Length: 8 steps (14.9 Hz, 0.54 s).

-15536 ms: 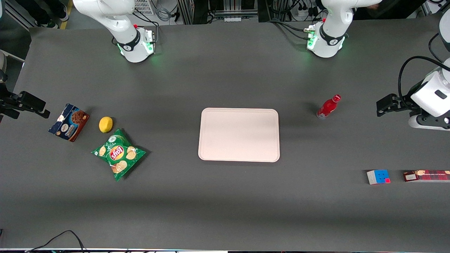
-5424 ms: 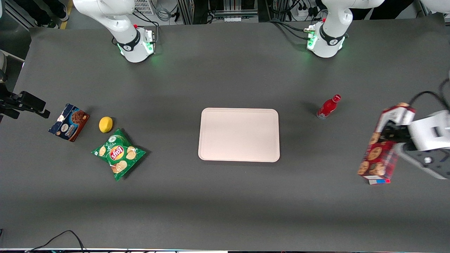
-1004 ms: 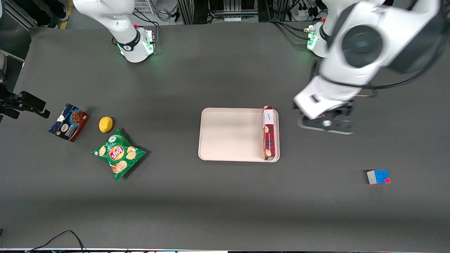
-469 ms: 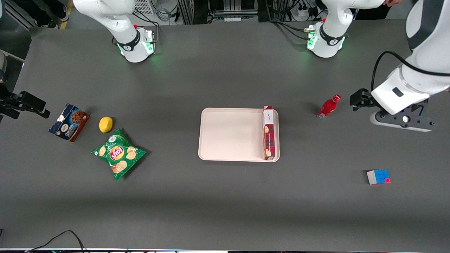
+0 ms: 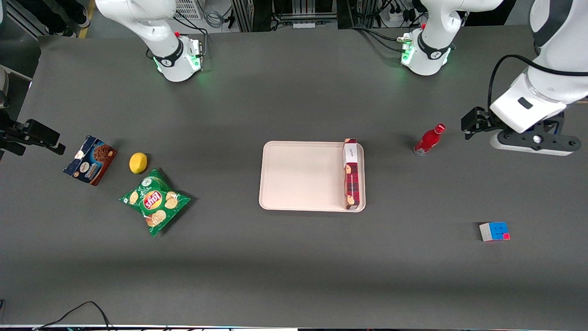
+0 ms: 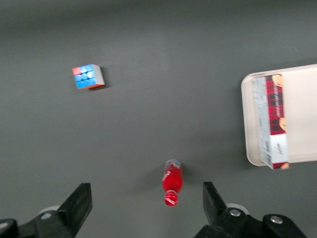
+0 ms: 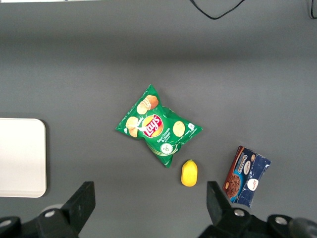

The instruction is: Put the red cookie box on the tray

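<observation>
I see box (image 5: pixel 352 174) lying flat on tray (image 5: pixel 303 177), along edge toward working arm. Gripper (image 6: pixel 147 206) above bottle (image 6: pixel 172 182), jaws released, empty. Box looks light, stiff, crushable carton; I'd pinch long sides mid-length.

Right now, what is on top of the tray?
Only the red cookie box lies on the tray, along its rim toward the working arm. The surface under it is hidden. The open gripper hovers above the red bottle.
</observation>
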Tool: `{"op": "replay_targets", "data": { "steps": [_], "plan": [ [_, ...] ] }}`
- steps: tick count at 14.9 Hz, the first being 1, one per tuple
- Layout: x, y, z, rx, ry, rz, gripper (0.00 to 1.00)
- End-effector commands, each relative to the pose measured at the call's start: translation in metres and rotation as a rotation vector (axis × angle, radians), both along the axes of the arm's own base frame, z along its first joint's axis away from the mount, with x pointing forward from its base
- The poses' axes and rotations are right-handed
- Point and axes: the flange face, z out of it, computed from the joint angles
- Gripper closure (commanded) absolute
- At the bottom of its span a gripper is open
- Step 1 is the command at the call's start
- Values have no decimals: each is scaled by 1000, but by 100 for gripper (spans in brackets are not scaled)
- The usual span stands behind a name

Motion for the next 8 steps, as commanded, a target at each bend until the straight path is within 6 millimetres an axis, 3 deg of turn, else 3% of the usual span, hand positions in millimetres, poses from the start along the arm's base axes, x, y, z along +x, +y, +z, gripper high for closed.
{"op": "replay_targets", "data": {
  "steps": [1, 8],
  "plan": [
    [3, 22, -6, 16, -12, 34, 0],
    [2, 30, -10, 24, 8, 22, 0]
  ]
}}
